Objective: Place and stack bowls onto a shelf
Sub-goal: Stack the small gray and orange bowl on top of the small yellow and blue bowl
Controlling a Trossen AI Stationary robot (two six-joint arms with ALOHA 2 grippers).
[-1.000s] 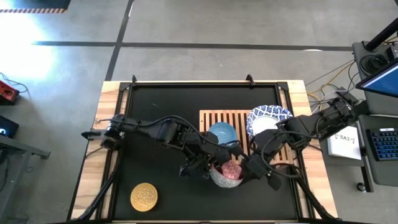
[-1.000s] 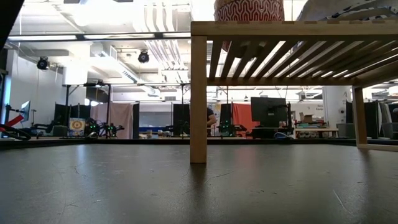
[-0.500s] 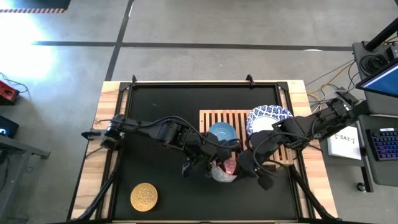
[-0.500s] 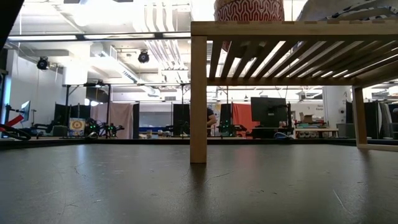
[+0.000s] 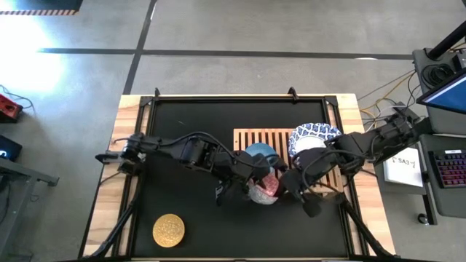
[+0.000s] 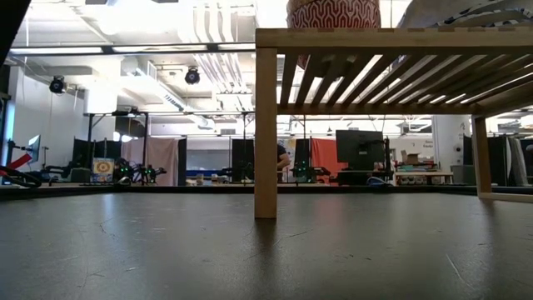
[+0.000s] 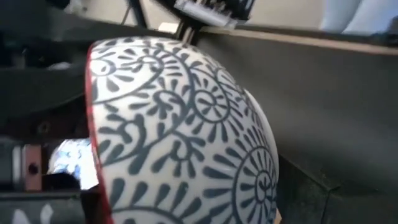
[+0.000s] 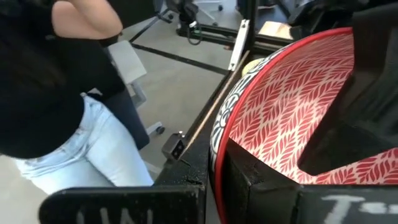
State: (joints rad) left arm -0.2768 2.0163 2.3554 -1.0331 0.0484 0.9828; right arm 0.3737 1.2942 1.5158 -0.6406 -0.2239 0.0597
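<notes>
A small bowl, red inside [image 5: 268,185] [image 8: 286,106] and white with a dark pattern outside [image 7: 186,124], hangs tipped on its side over the near edge of the slatted wooden shelf [image 5: 277,138]. My left gripper [image 5: 244,182] is at its left and my right gripper [image 5: 287,185] at its right, both shut on it. On the shelf's slats rest a light-blue bowl [image 5: 258,153] and, to its right, a wide white bowl with a blue patterned rim [image 5: 313,138]. A yellow bowl [image 5: 168,230] sits on the black mat at the near left. My left gripper has one finger inside the red bowl [image 8: 348,118]; the bowl's wall hides the other finger and the place of contact. It comes from the table's left, slanting down. The bowl is lifted clear. My right gripper pinches the bowl's rim [image 8: 216,140], with one finger inside [image 8: 267,186] and one outside [image 8: 124,205]. It comes from the table's right, slanting slightly down. The bowl is lifted clear and lies on its side.
In the low view the shelf's leg [image 6: 266,125] stands on the mat, and a bowl with a red patterned outer wall [image 6: 333,12] sits on the shelf. A person [image 8: 74,93] stands beyond the table. The far left corner of the mat [image 5: 182,124] is bare.
Both grippers have turned together with the red bowl. The bowl has tipped from mouth-up to lying on its side. It has shifted from in front of the shelf toward the far edge, over the shelf's near edge.
</notes>
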